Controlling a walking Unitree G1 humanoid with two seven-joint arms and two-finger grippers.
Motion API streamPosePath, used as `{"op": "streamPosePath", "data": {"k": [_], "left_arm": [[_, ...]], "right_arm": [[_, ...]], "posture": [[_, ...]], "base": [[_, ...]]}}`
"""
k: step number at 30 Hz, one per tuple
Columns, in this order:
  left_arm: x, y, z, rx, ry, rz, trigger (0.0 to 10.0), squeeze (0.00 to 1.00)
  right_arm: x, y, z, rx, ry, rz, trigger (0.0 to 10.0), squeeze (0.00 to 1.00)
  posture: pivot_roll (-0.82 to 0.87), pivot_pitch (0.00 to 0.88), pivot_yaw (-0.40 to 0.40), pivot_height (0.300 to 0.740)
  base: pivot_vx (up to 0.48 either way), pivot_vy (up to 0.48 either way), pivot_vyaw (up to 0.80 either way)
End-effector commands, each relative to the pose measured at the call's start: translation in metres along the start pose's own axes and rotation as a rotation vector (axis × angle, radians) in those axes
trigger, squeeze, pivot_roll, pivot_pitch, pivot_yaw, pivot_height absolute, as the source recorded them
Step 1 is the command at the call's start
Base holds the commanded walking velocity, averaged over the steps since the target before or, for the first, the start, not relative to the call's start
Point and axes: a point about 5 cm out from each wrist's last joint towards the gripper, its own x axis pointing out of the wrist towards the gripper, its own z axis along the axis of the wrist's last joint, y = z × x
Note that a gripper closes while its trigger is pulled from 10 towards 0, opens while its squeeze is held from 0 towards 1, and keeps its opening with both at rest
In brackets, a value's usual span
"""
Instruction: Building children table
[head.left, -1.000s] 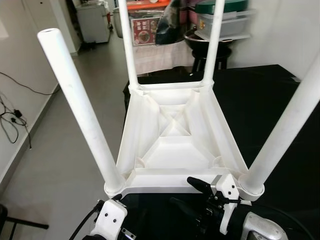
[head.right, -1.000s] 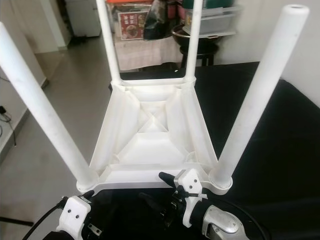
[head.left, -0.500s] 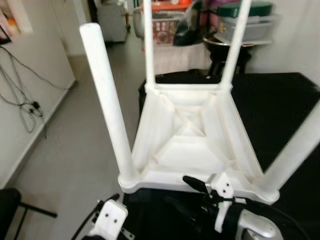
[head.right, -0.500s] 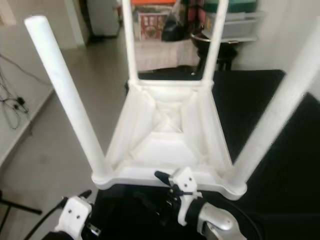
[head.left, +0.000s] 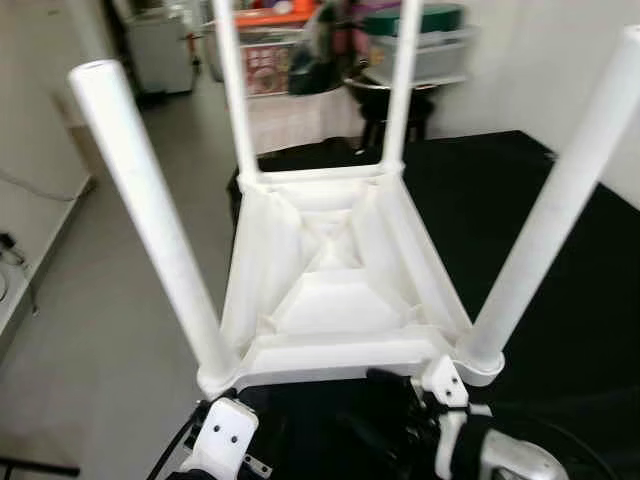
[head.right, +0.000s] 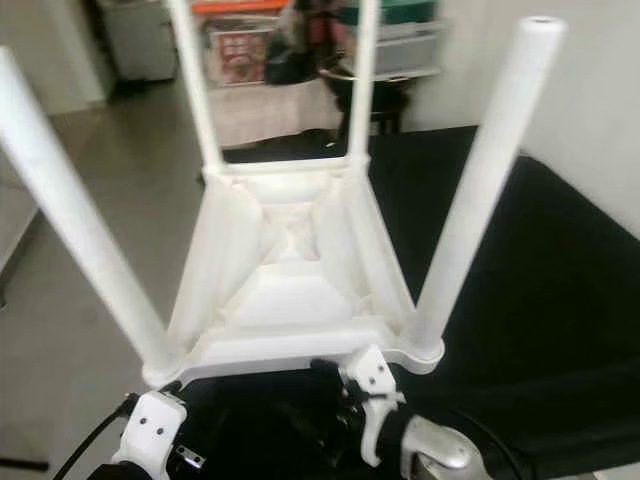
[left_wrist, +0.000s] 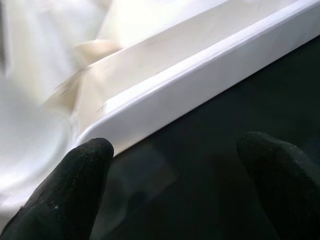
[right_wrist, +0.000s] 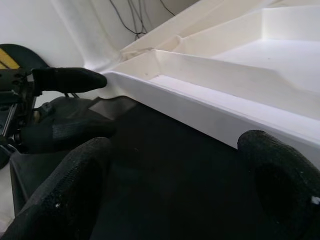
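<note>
Lived-in home room, pale tiled floor (head.left: 110, 300), white walls (head.left: 560, 60), black cloth-covered surface (head.left: 560, 230), cluttered far end with stacked plastic storage bins (head.left: 420, 45), a round black stool (head.left: 395, 105), a cloth-draped stand (head.left: 295, 115), a white appliance (head.left: 160, 50)

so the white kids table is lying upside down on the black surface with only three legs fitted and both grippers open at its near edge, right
Not quite: the upside-down white children's table has four legs standing up, not three, as the left eye view shows: two near legs and two far legs. The rest holds: it lies on the black surface, with the left gripper and right gripper open at its near edge.
</note>
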Motion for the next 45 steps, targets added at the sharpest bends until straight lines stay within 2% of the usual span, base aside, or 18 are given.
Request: {"op": "streamPosePath", "data": {"k": [1,3,11,17,25,28,31,33,35,45], "left_arm": [[-0.002,-0.002,-0.005,-0.018,0.044,-0.013,10.0,0.00],[-0.002,-0.003,-0.006,-0.014,0.063,-0.013,10.0,0.00],[-0.002,-0.001,-0.001,0.055,0.028,0.007,10.0,0.00],[-0.003,0.003,0.001,0.094,0.017,0.024,10.0,0.00],[-0.004,0.014,-0.003,0.079,0.054,0.085,10.0,0.00],[-0.006,0.020,-0.004,0.048,0.069,0.148,10.0,0.00],[-0.005,0.022,-0.005,0.034,0.071,0.165,10.0,0.00],[-0.005,0.022,-0.005,0.031,0.071,0.167,10.0,0.00],[-0.002,0.025,-0.005,0.021,0.065,0.209,10.0,0.00],[0.004,0.022,0.001,0.064,0.033,0.192,10.0,0.00]], "right_arm": [[0.004,0.005,0.005,0.001,-0.022,0.039,10.0,0.00],[0.004,0.004,0.005,0.000,-0.022,0.034,10.0,0.00],[0.006,0.001,0.004,-0.003,-0.016,0.005,10.0,0.00],[0.005,-0.006,0.003,-0.006,-0.006,-0.044,10.0,0.00],[0.003,-0.016,0.003,-0.035,0.016,-0.088,10.0,0.00],[0.003,-0.021,0.006,-0.042,0.008,-0.108,10.0,0.00],[0.003,-0.022,0.009,-0.044,-0.009,-0.108,10.0,0.00],[0.003,-0.022,0.009,-0.045,-0.014,-0.108,10.0,0.00],[0.005,-0.021,0.012,-0.088,-0.026,-0.102,10.0,0.00],[0.008,-0.024,0.016,-0.117,-0.022,-0.096,10.0,0.00]], "posture": [[-0.10,0.015,0.033,0.740],[-0.10,0.015,0.032,0.740],[-0.10,0.015,0.031,0.740],[-0.10,0.018,0.030,0.740],[-0.10,0.016,0.027,0.740],[-0.10,0.014,0.022,0.740],[-0.10,0.014,0.022,0.740],[-0.10,0.014,0.022,0.740],[-0.10,0.011,0.022,0.740],[-0.11,0.004,0.029,0.740]], "base": [[0.000,0.000,-0.80],[-0.197,0.000,-0.80],[-0.152,0.000,-0.80],[0.000,0.000,0.00],[0.000,0.000,0.00],[0.000,-0.352,0.00],[0.000,-0.465,0.00],[0.000,0.000,0.77],[0.000,0.000,0.77],[0.000,0.000,0.77]]}}
